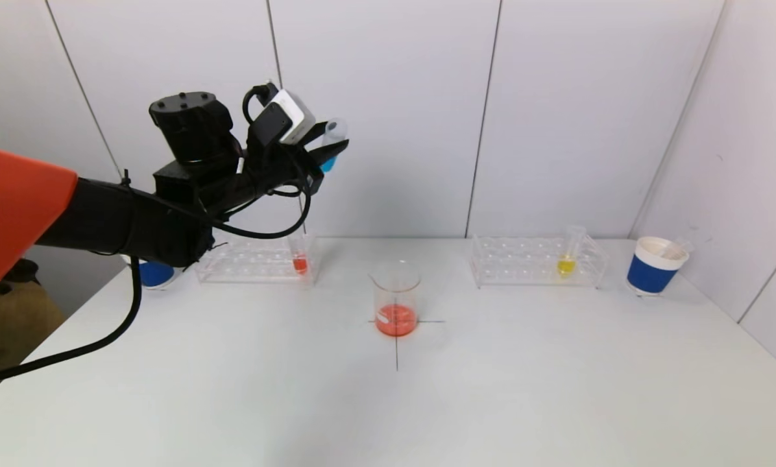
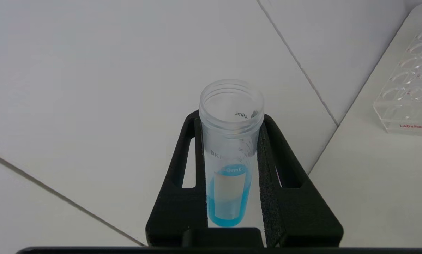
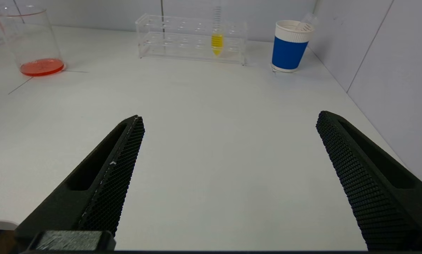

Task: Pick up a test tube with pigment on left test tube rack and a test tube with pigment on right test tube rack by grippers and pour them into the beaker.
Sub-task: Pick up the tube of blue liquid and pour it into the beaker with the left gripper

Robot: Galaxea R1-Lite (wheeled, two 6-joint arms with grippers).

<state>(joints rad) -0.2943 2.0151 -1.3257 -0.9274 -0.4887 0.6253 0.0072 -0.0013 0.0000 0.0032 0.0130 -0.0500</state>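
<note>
We see a white table with a beaker at its centre holding a little red liquid. From the beaker, the left rack lies at about ten o'clock and the right rack at about two o'clock. The left rack keeps a tube with red liquid at its inner end; the right rack holds a tube with yellow liquid, upright. A blue-and-white paper cup stands beyond the right rack, at three o'clock from it, and another blue cup shows partly behind the left arm.

The left gripper is raised high above the left rack — clenched on a tube with blue liquid, its open mouth clear of the fingers. The right gripper hovers low over the table's near right side, spread wide and holding nothing.
</note>
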